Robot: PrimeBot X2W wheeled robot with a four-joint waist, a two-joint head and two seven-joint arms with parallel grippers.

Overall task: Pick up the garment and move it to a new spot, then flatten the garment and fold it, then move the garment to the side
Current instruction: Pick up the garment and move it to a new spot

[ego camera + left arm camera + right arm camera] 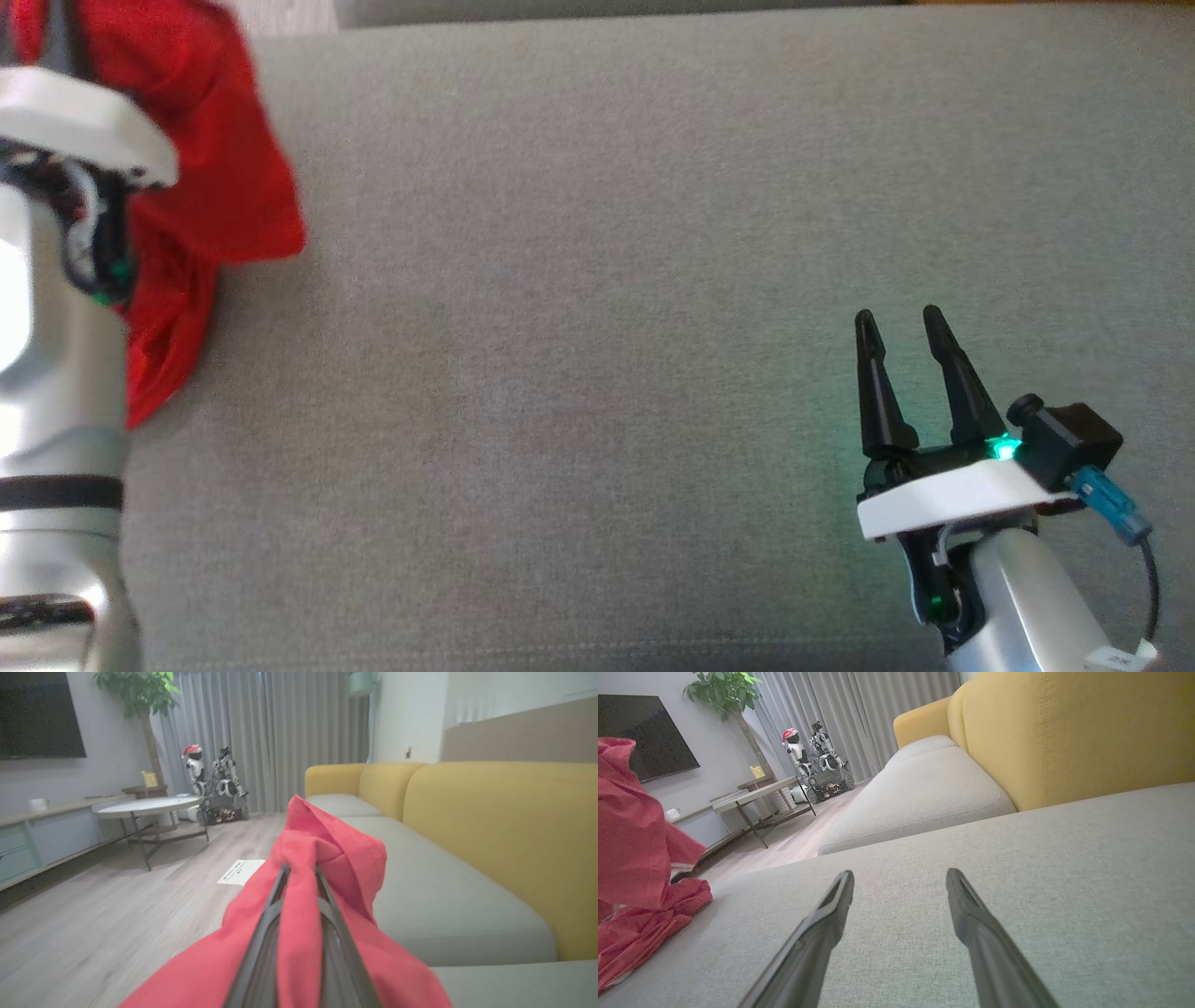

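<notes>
A red garment (224, 187) hangs bunched at the left end of a grey sofa seat cushion (597, 327). Its upper part is lifted above that end, while its lower folds rest on the cushion there. The step in hand appears to be lifting the garment and carrying it to a new spot. To do it well, the left arm should likely rise until the trailing folds clear the cushion. It should then travel toward the cushion's bare middle and lower slowly, so the cloth lands loose rather than heaped. The left jaws are pressed together on a thick fold of the garment, and red cloth wraps around both dark fingers (266, 933). The right jaws are spread wide, holding and touching nothing. Their fingers (822, 933) hover just above the cushion's right part, well apart from the garment.
</notes>
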